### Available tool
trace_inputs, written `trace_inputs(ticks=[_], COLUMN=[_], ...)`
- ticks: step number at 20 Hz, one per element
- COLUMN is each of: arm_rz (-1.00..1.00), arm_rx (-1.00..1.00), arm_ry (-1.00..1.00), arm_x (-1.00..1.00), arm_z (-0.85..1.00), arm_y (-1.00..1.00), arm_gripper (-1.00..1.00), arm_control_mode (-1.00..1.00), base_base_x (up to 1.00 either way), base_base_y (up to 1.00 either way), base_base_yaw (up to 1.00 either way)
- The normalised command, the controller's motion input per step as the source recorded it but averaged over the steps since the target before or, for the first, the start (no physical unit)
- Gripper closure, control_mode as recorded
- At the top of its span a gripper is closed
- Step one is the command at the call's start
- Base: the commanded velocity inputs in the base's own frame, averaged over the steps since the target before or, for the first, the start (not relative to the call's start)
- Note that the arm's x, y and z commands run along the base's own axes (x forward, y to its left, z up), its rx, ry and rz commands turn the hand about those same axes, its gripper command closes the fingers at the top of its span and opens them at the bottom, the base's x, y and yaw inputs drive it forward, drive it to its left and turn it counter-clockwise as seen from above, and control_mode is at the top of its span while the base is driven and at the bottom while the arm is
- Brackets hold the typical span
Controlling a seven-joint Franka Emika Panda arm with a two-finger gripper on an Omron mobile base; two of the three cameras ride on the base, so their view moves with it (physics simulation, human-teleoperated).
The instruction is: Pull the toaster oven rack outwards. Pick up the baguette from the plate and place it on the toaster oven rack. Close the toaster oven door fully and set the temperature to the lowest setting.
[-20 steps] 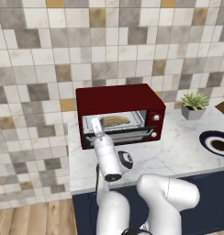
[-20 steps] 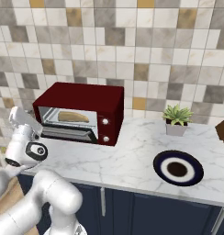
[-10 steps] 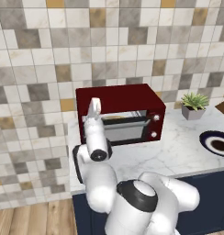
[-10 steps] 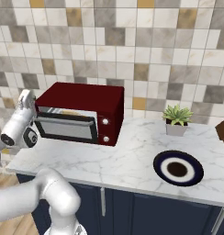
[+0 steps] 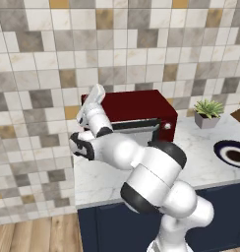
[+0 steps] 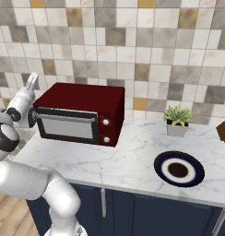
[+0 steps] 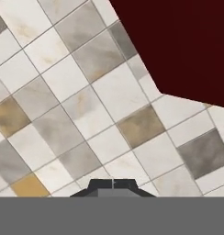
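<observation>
The dark red toaster oven (image 6: 82,99) stands on the counter against the tiled wall. Its black-framed toaster oven door (image 6: 68,126) is upright against the front, with the silver handle along its top edge. Two silver knobs (image 6: 105,122) sit on the right of the front. The toaster oven rack and the baguette are hidden behind the door. The dark blue plate (image 6: 179,168) lies far right on the counter. My gripper (image 6: 32,79) is shut on nothing, raised beside the oven's upper left corner and pointing at the wall tiles (image 7: 86,105). In the left base view my arm covers much of the toaster oven (image 5: 146,106).
A small potted plant (image 6: 178,120) stands by the wall between the oven and the plate. A brown object (image 6: 224,131) juts in at the right edge. The marble counter (image 6: 128,161) ends just left of the oven, above dark blue cabinet doors.
The oven door has gone from hanging partly open to upright and closed. My arm has swung from the oven's front up to its left side, with the gripper shut throughout.
</observation>
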Motion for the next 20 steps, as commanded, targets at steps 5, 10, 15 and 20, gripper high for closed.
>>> trace_inputs(ticks=[5, 10, 15, 20], arm_rz=[0.41, 0.13, 0.0, -0.01], arm_rx=[0.38, 0.13, -0.06, 0.0], arm_ry=[-0.13, -0.08, -0.12, -0.1], arm_x=[0.68, -0.66, -0.98, -0.8], arm_z=[-0.06, 0.6, 0.66, 0.28], arm_y=[-0.73, -0.1, -0.35, -1.0], arm_gripper=[1.0, 1.0, 1.0, 1.0], arm_control_mode=[-1.0, -1.0, -1.0, -1.0], base_base_x=[0.0, 0.0, 0.0, 0.0], base_base_y=[0.0, 0.0, 0.0, 0.0], base_base_yaw=[0.0, 0.0, 0.0, 0.0])
